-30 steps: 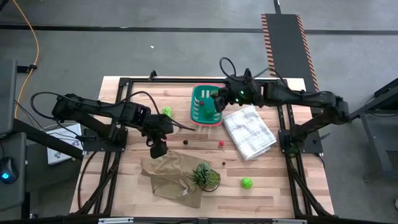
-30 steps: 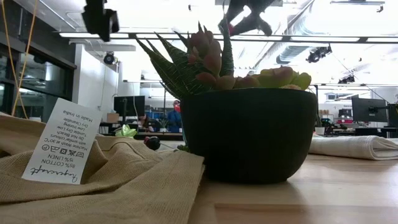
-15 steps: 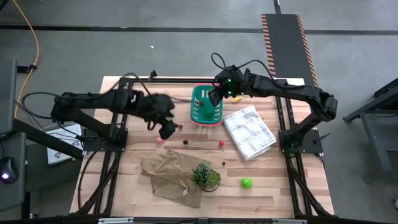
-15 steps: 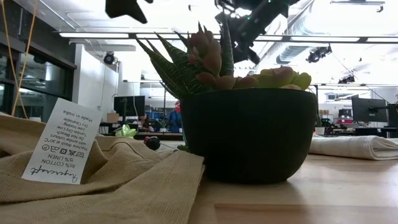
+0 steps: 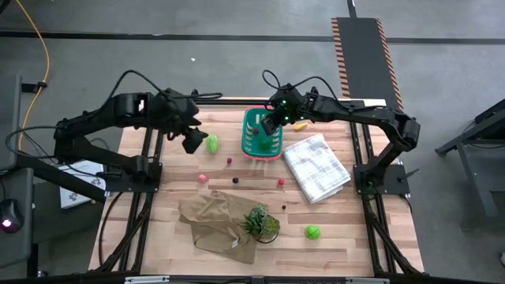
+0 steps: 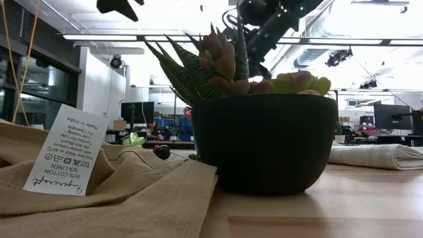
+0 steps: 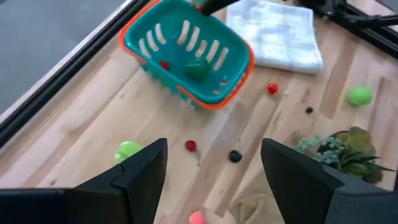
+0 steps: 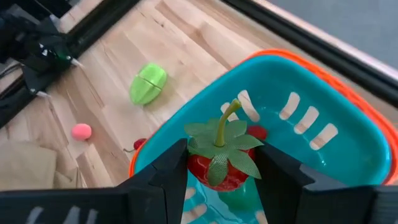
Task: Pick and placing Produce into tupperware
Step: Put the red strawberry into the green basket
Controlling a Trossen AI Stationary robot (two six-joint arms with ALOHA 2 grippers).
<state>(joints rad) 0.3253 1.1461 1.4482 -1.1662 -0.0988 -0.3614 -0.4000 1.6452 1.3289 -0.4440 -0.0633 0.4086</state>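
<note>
We note the right gripper [image 8: 214,163] above the teal slotted plastic basket [image 5: 261,132], clamping a glossy red strawberry [image 8: 217,167] with a green leafy cap between its dark fingers. Inside the basket lie a small red ball [image 7: 164,65] and a dark green piece [image 7: 198,70]. The left gripper [image 7: 214,165] hovers spread and empty just at 9 o'clock of a light green lump [image 5: 211,143] on the wooden table [image 5: 347,229].

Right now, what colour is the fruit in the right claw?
Red, with green leaves and stem: the strawberry in the right claw shows best in the right wrist view.
</note>
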